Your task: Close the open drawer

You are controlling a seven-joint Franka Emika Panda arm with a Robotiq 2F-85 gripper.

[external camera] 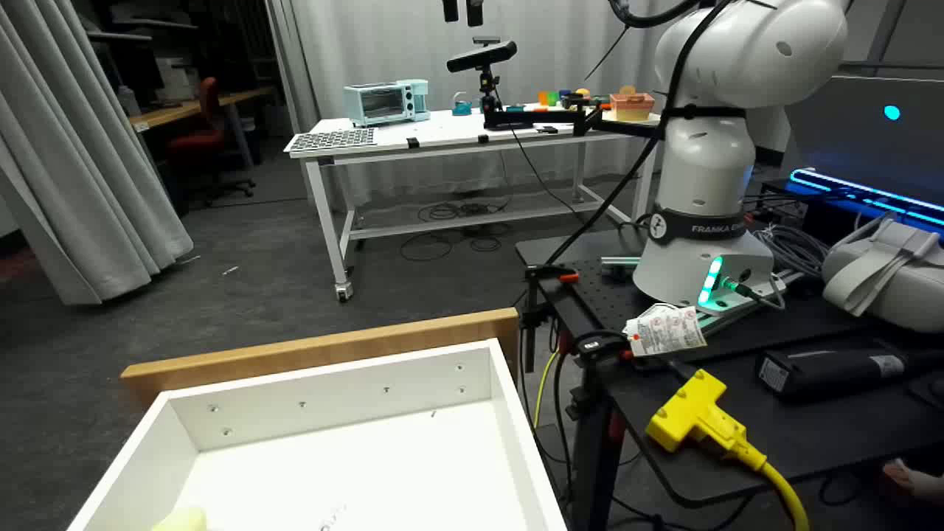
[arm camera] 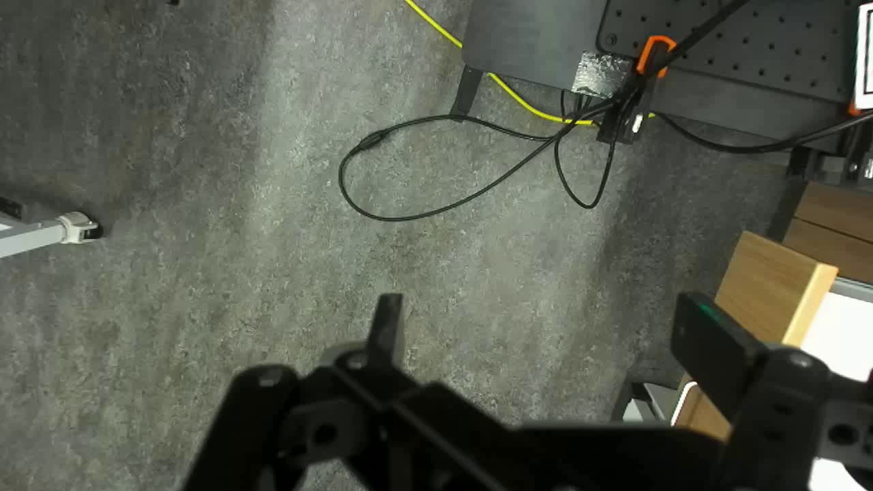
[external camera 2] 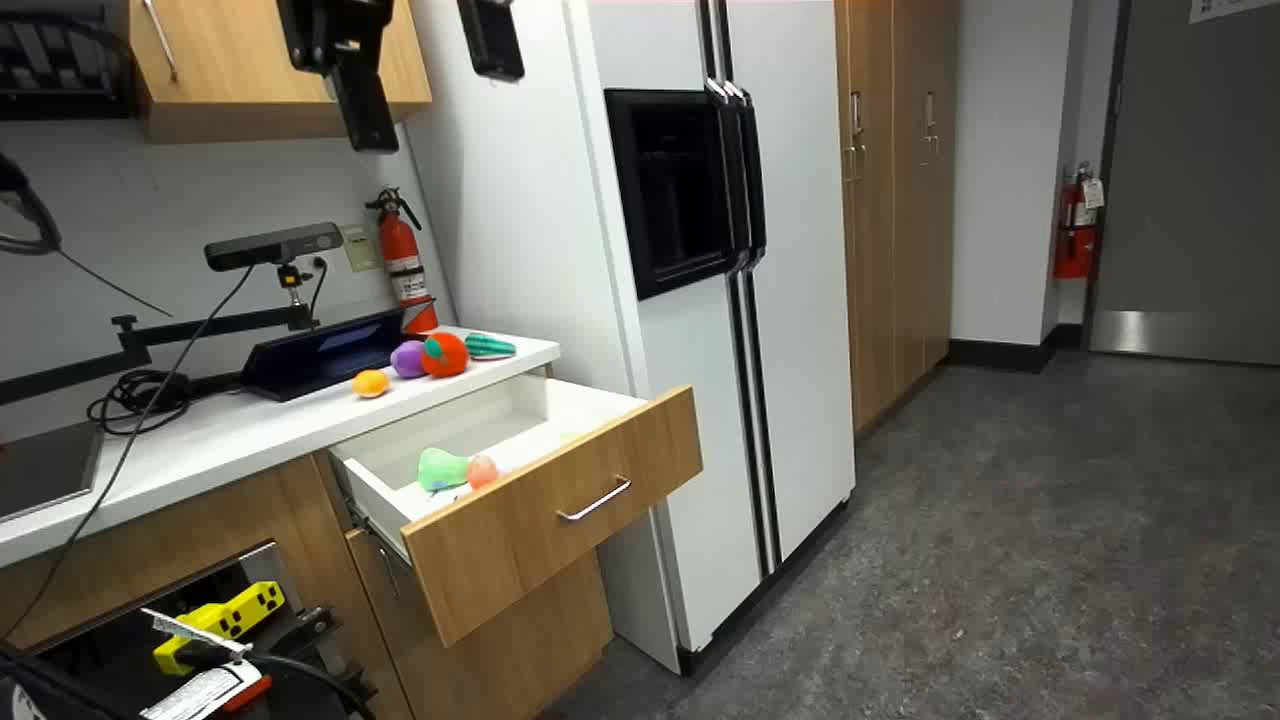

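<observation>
The drawer (external camera 2: 545, 530) is pulled out from under the white counter, with a light-wood front and white inner walls. Its silver handle (external camera 2: 594, 500) is on the front face. In an exterior view I look into the drawer (external camera: 332, 385) from above. A green toy (external camera 2: 441, 468) and an orange-pink toy (external camera 2: 482, 471) lie inside. My gripper (external camera 2: 434, 95) is high above the drawer, apart from it, with its fingers spread and nothing between them. In the wrist view the gripper (arm camera: 539, 310) is over grey floor. The drawer front (arm camera: 767, 286) is at the right, partly hidden by a finger.
The counter (external camera 2: 250, 430) holds toy produce, a dark blue tray (external camera 2: 325, 355) and a camera on a stand. A white refrigerator (external camera 2: 640, 370) stands beside the drawer. The black robot cart (external camera: 730, 413) with a yellow power splitter (external camera: 697, 413) stands close to the drawer. Cables hang by the cart.
</observation>
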